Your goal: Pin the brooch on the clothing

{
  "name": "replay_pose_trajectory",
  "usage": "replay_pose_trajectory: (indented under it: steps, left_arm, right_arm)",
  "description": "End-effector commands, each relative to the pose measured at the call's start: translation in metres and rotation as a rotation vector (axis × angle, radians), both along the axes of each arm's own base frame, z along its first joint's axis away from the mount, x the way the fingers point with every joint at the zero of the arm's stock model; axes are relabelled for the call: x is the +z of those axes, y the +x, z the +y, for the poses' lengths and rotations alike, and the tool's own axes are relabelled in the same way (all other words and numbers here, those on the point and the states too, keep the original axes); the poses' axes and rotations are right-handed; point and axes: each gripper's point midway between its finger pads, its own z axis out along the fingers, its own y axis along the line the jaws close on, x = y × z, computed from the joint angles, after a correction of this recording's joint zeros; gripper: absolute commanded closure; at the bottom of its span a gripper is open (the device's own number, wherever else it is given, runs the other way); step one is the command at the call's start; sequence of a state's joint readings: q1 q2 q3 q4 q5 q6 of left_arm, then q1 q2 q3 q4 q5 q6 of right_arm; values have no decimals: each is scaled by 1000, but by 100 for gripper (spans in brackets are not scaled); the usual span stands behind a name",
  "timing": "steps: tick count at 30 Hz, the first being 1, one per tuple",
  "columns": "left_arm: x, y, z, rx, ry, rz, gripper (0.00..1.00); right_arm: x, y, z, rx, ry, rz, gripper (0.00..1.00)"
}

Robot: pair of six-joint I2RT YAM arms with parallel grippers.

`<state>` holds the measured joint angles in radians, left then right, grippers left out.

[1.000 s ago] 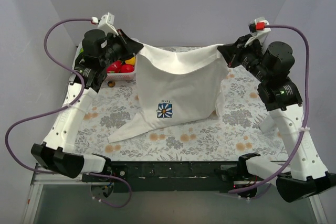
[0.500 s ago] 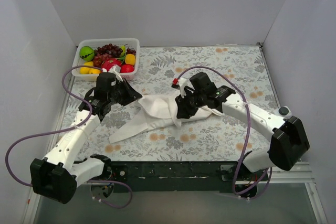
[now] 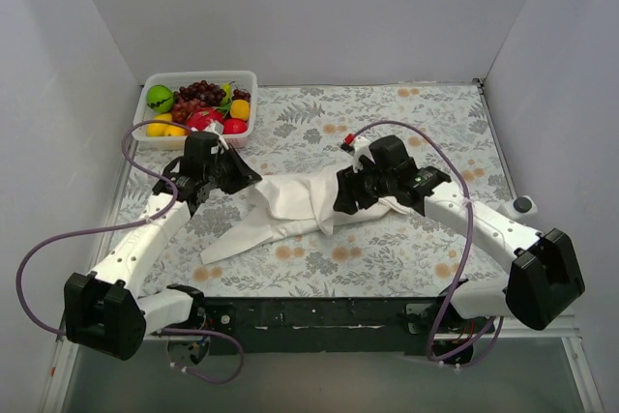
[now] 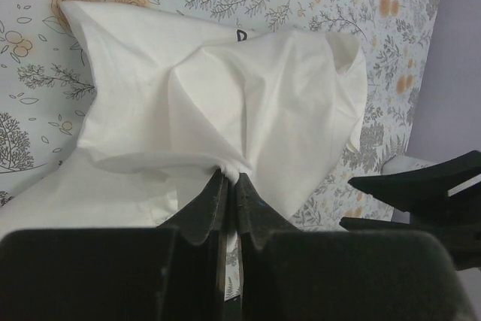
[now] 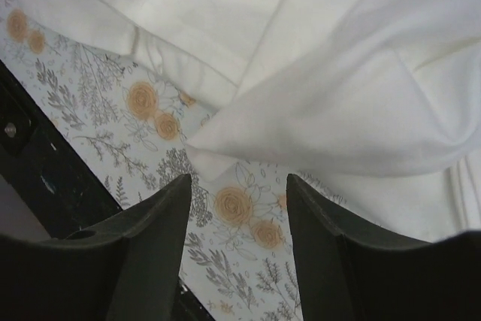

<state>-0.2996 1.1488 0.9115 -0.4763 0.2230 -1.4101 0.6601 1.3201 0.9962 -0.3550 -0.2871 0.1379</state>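
Note:
The clothing, a white T-shirt (image 3: 290,205), lies crumpled in a heap mid-table, one sleeve trailing toward the near left. My left gripper (image 3: 254,179) is at its left end, shut on a pinched fold of the cloth (image 4: 231,177). In the left wrist view the shirt (image 4: 225,103) bunches up just beyond the fingers. At the heap's right end, my right gripper (image 3: 335,210) is open and low over the table. Its fingers (image 5: 176,201) straddle bare tablecloth just short of a shirt corner (image 5: 207,157). The brooch is not in view.
A white basket (image 3: 244,77) of toy fruit stands at the back left corner, behind the left arm. A small white cylinder with a dark-centred top (image 3: 523,205) sits by the table's right edge. The dark front edge of the table (image 5: 30,171) runs well in front of the right gripper.
A second ago both grippers held the shirt stretched up at the back. It has come down into a heap on the table. The right gripper has let go and opened; the left still grips.

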Motion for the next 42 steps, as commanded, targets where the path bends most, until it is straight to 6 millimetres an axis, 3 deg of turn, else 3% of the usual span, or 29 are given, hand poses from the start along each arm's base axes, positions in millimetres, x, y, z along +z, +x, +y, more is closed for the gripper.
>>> replay_pose_trajectory:
  steps: [1, 5, 8, 13, 15, 16, 20, 27, 32, 35, 42]
  left_arm:
    - [15, 10, 2, 6, -9, -48, 100]
    - [15, 12, 6, 10, -6, -56, 100]
    - [13, 12, 4, 1, -16, -55, 100]
    - [9, 12, 2, -10, -31, -44, 100]
    - [11, 12, 1, -13, -38, -43, 100]
    - [12, 11, 0, -18, -39, -46, 100]
    - [11, 12, -1, -24, -40, -48, 100]
    - [10, 15, -1, -28, -33, -44, 100]
    - [8, 16, -2, -34, -32, -40, 100]
    - [9, 17, -3, -39, -32, -39, 100]
    - [13, 18, -2, -35, -30, -50, 100]
  right_arm:
    - [-17, -24, -5, -45, 86, 135, 40]
    - [-44, -34, -17, -50, 13, 183, 42]
    - [-57, -29, -26, -82, -33, 157, 42]
    - [-70, 7, -42, -214, -37, 76, 40]
    - [-77, 12, -47, -245, -10, 92, 39]
    - [-69, 28, -49, -266, 49, 47, 39]
    - [-49, 43, -47, -233, 208, -48, 32]
    - [-21, 31, -23, -45, 353, -116, 31]
    - [-32, 31, -23, -53, 347, -83, 29]
    - [-47, 31, -27, -94, 319, -41, 29]
    - [-57, 31, -40, -172, 300, -6, 30]
